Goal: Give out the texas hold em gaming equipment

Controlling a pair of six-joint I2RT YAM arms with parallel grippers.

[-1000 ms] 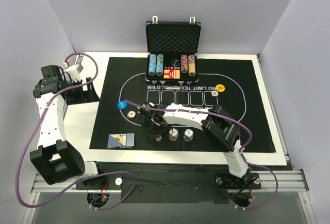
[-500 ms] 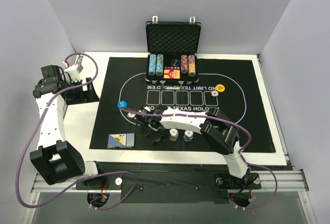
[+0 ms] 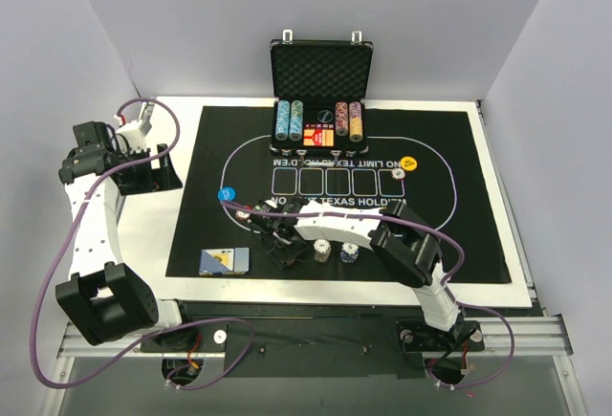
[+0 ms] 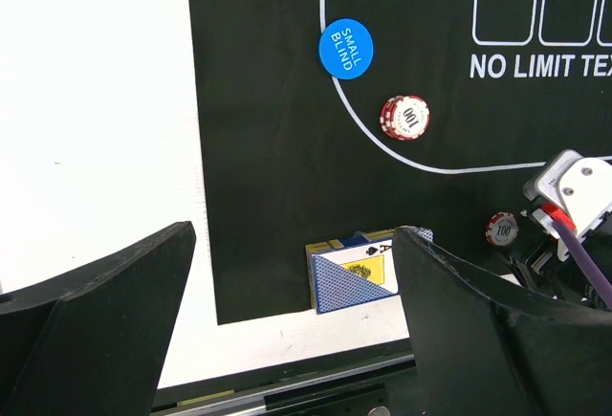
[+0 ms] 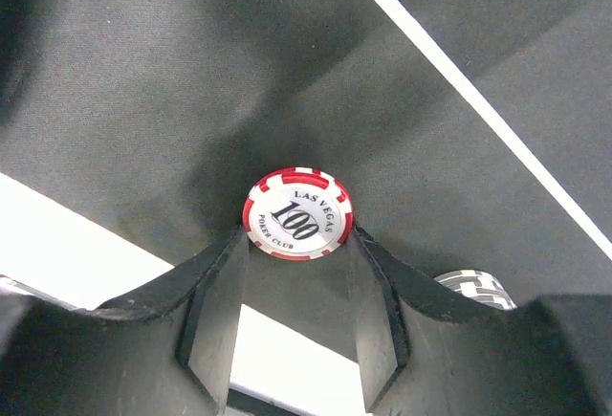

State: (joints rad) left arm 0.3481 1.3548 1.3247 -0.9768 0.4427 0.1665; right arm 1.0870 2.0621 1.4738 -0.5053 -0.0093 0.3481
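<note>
The right tool [image 5: 297,249] pinches a red-and-white 100 chip [image 5: 297,213] by its opposite edges. The chip sits on the black mat [image 5: 143,72] toward the near left-centre of the bench [image 4: 96,148]. The left tool [image 4: 292,277] hangs spread wide and holds nothing, above the white bench just left of the mat, behind and to the left of the blue-backed deck [image 4: 344,287]. Farther off are the blue disc [image 4: 345,49] and a second red chip [image 4: 404,117].

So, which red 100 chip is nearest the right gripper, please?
The near red chip, flanked by the right gripper; the far red chip beside the blue disc lies well apart.
</note>
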